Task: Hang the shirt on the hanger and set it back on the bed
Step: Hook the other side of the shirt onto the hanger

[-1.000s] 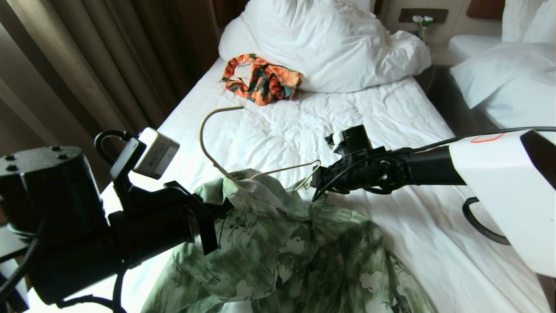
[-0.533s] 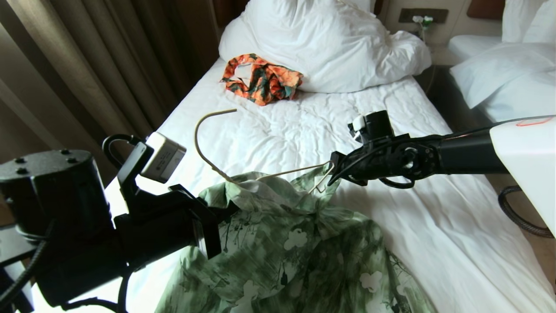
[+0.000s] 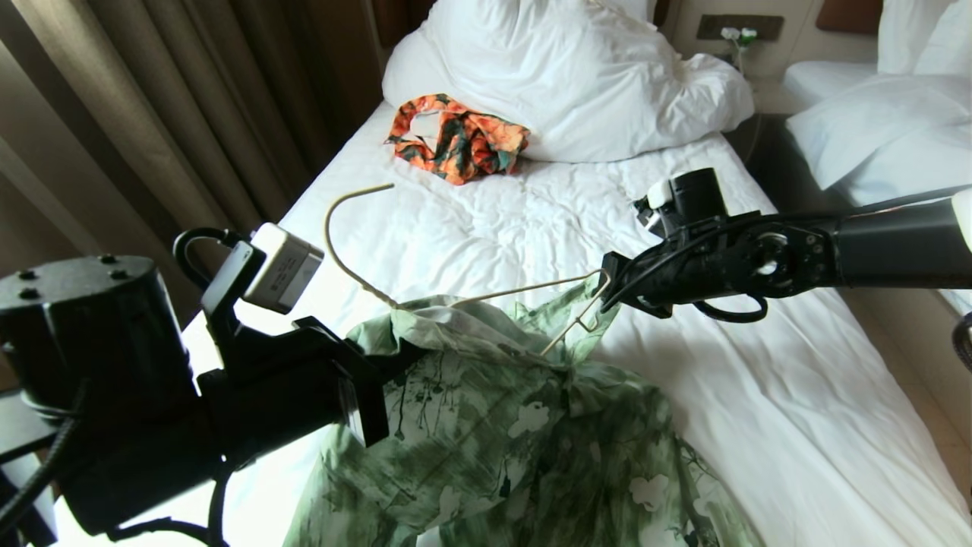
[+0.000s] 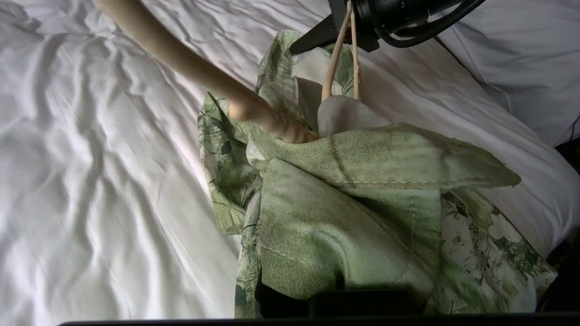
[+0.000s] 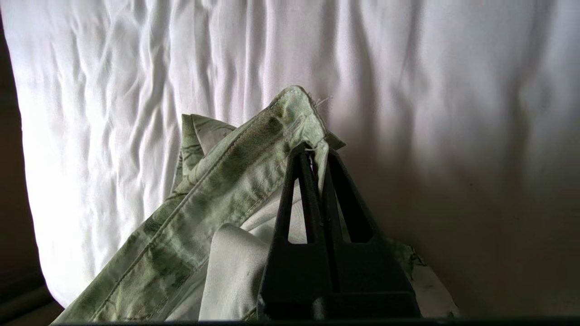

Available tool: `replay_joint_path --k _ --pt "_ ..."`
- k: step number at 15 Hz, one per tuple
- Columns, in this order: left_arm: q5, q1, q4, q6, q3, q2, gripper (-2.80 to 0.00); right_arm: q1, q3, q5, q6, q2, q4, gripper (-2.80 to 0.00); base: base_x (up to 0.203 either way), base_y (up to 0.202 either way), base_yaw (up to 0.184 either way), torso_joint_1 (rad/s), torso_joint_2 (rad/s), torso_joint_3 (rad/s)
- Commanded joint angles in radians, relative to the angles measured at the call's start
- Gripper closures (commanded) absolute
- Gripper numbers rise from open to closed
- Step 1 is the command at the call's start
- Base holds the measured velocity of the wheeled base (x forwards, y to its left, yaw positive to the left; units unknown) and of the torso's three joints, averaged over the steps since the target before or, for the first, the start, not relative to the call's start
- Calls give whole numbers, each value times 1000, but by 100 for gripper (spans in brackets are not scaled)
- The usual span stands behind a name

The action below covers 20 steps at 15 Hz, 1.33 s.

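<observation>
Shirt (image 3: pixel 501 425) cloth hangs limp and light between the two arms over the near half of the bed (image 3: pixel 759 410), its lower part trailing toward the near edge. The hanger (image 3: pixel 471 292) is already partly inside it: the hook curls up to the left, above the sheet, and the right shoulder wire pokes out bare beside the collar.

The right gripper (image 5: pixel 317 151) reaches in from the right, its fingers pinched tight on a seamed edge of the shirt, right at the hanger's right tip. The left gripper (image 3: pixel 380 365) is on the near left, fingers closed on a fold of the shirt by the collar; the fingertips themselves are buried in fabric.

This fabric is thin and soft, so it will sag, bunch and slide wherever it is not held; a hemmed edge or the collar band gives the firmest bite. The hanger is slim and stiff but probably springy and smooth, so cloth could slip off its sloped arm. Pulling the right shoulder seam out over the wire tip looks like the sensible hold.

An orange floral garment (image 3: pixel 456 137) lies far up the bed by the duvet (image 3: pixel 592 76).
</observation>
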<state>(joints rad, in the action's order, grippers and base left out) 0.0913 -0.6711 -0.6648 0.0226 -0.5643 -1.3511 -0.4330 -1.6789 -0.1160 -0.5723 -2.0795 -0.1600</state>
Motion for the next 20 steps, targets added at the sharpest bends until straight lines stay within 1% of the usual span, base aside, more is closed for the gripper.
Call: replay_joint_path --k 1,3,5,7,10,12,14,18,20 --pt "0 -4 -4 0 1 23 0 16 1 -1 -3 25 -4 0 0 0 0 0 0 0" --pt "2 -12 7 2 0 81 0 31 10 -1 -4 17 -3 0 0 0 0 0 0 0" --pt "-1 -43 47 1 0 112 0 42 10 -2 -4 1 0 0 0 0 0 0 0 0" --pt "-1 -46 65 0 8 106 0 43 4 -2 -6 4 4 0 0 0 0 0 0 0" --pt "-2 -74 65 0 16 97 0 42 1 -4 -7 29 4 0 0 0 0 0 0 0" --pt "-7 -76 65 -2 5 81 0 33 9 -6 -11 65 -4 0 0 0 0 0 0 0" --pt "-8 -84 65 -3 1 75 0 17 11 -8 -36 107 -18 0 0 0 0 0 0 0" --pt "-30 -99 65 -4 -13 44 0 -32 10 -16 -43 207 -115 0 0 0 0 0 0 0" --pt "-41 -117 65 -4 -11 38 0 -38 10 -17 -43 242 -121 0 0 0 0 0 0 0"
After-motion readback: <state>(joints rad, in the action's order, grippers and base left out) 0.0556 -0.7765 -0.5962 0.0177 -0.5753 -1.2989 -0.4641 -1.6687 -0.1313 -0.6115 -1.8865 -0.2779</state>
